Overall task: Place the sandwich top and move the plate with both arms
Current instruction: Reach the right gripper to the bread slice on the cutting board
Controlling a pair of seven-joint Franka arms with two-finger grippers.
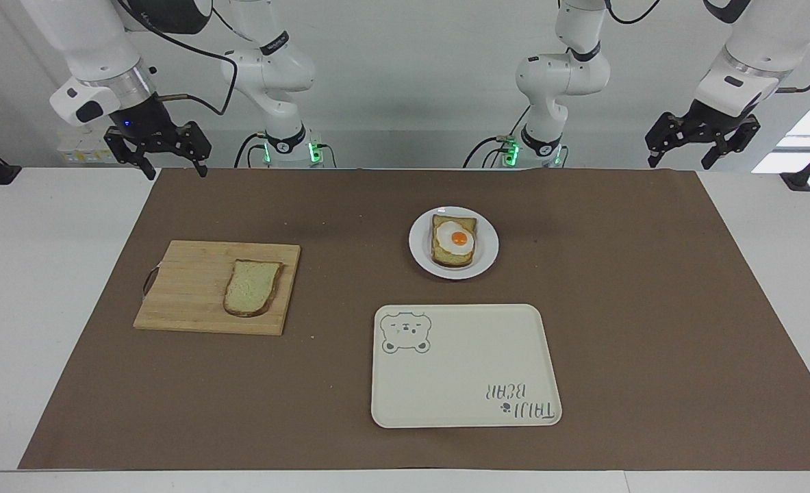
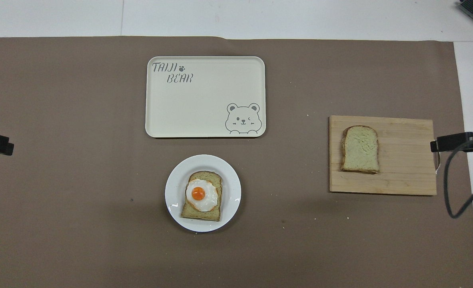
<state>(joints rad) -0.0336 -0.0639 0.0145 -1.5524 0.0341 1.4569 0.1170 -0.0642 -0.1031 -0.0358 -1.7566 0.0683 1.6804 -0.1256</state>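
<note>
Hovering: right pincer [image 1: 167, 166] up in the air over the right arm's end of the counter, midway between its near and far edges, fingers spread wide, nothing between them.
Waiting: left pincer [image 1: 680, 154] raised over the left arm's end of the counter, fingers parted too, empty.
Sandwich top: [image 1: 252, 287] lying flat on the wooden cutting board [image 1: 185, 287], toward the right arm's end; rounded edge pointing away from the robots.
Long axis: running from the robots outward, only slightly skewed against the board's edges; crusted long sides facing the two ends of the counter.
Bearing from right pincer: toward the counter's middle, about as far out from the robots; well apart, no contact yet.
Nearer arm: right, plainly; left pincer at the other end, well apart from the slice.
Plate: [image 1: 487, 257] near mid-counter, carrying the egg toast [image 1: 454, 241]; nearer to the robots than the bear tray [image 1: 466, 366].
Step in hand, by judgement: reach for the slice not yet made; nothing placed, plate unmoved.
Likely need: dropping over the board, fingers straddling the slice across its narrow width.
</note>
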